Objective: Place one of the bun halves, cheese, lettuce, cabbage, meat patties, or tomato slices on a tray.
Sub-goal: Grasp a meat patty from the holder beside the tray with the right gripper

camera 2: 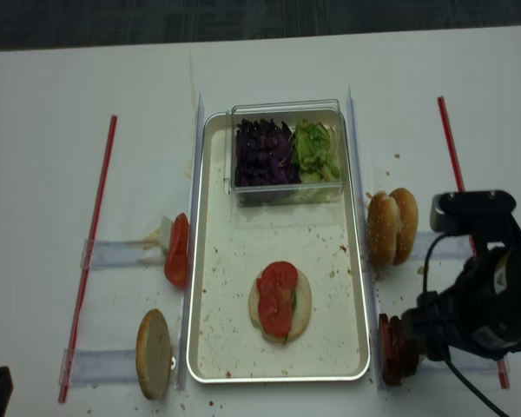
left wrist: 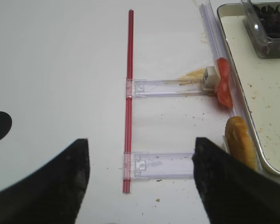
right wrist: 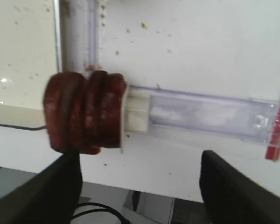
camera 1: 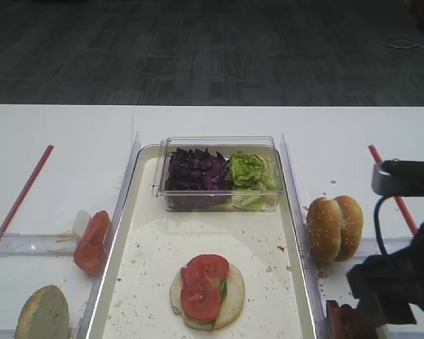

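Observation:
The cream tray (camera 1: 124, 282) holds a pale bun half (camera 1: 230, 305) topped with tomato slices (camera 1: 203, 286) over a bit of green. A clear box holds cabbage (camera 1: 195, 171) and lettuce (camera 1: 251, 171). Right of the tray, meat patties (right wrist: 84, 112) stand on edge in a clear holder (right wrist: 200, 114). My right gripper (right wrist: 140, 186) hangs open just short of them, holding nothing, with its left finger (right wrist: 60, 186) below the stack. More bun halves (camera 1: 334, 227) stand further back. My left gripper (left wrist: 140, 182) is open over the bare table left of the tray. No cheese shows.
Left of the tray, spare tomato slices (camera 1: 92, 241) and a bun half (camera 1: 42, 314) lean in clear holders (left wrist: 163, 164). Red rods (left wrist: 129, 93) (camera 1: 392, 187) lie along both outer sides. The table's front edge (right wrist: 130, 184) runs just under my right gripper.

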Action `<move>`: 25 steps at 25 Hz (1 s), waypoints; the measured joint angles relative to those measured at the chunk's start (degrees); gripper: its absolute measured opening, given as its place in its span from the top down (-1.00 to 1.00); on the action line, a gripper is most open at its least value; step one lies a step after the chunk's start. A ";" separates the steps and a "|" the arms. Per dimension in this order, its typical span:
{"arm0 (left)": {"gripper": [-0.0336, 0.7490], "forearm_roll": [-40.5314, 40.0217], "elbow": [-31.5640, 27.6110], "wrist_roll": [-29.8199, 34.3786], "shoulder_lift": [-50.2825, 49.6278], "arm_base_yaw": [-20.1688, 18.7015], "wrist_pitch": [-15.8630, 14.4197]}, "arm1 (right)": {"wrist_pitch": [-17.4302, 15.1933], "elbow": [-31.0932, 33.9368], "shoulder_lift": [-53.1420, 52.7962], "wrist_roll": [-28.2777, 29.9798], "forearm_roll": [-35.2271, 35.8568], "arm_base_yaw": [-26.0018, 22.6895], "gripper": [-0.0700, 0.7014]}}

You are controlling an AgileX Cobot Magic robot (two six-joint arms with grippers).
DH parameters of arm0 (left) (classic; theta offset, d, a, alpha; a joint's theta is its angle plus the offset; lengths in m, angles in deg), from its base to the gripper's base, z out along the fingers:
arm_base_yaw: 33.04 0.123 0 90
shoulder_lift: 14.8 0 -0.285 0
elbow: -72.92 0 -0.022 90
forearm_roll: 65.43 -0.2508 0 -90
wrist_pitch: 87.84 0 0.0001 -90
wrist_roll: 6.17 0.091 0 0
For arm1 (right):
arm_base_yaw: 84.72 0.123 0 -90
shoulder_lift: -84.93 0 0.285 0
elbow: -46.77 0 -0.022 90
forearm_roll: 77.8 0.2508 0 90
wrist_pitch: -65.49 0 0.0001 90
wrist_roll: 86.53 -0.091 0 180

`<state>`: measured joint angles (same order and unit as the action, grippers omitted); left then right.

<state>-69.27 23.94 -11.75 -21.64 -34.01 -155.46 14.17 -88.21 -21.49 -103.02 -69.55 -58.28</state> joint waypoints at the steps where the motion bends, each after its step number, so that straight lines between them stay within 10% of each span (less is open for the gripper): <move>1: -0.29 0.00 0.00 0.00 0.00 0.00 0.00 | 0.32 -1.10 0.54 -1.15 -0.25 1.36 -0.64; 14: -0.29 0.00 0.00 0.00 0.00 0.00 0.00 | 5.80 -5.58 11.23 -13.21 -2.07 16.49 -0.63; 25: -0.30 0.00 0.00 0.00 0.00 0.00 0.00 | 7.33 -5.62 14.51 -14.17 -2.29 17.92 -0.49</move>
<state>-69.27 23.94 -11.75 -21.64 -34.01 -155.46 21.50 -93.83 -6.97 -117.19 -71.84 -40.35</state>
